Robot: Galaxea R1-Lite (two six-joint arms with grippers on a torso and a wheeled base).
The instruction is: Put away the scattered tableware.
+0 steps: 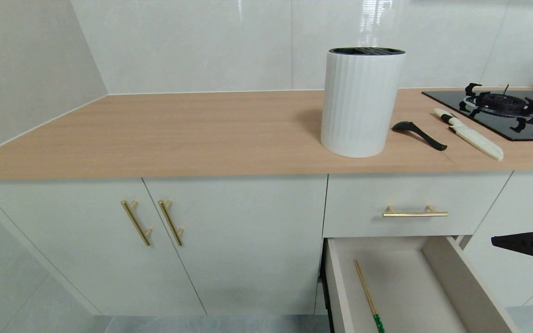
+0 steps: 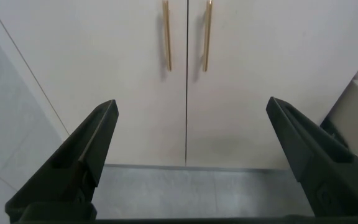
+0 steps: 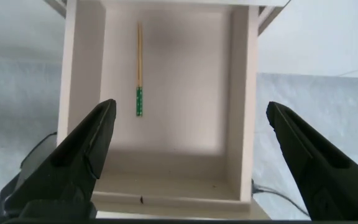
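The black spoon (image 1: pixel 418 134) and white knife (image 1: pixel 469 134) are laid on the surface (image 1: pixel 201 134) just right of the white holder (image 1: pixel 361 104), long axes slanting toward the front edge. The right hand (image 3: pixel 189 109), spread wide, is held below the holder over the open drawer (image 3: pixel 241 93) and is judged nearer; the left hand (image 2: pixel 191 106), equally wide, is faced at cabinet doors (image 2: pixel 104 74).

bright even light | glare on wall tiles (image 1: pixel 376 16) | soft shadows
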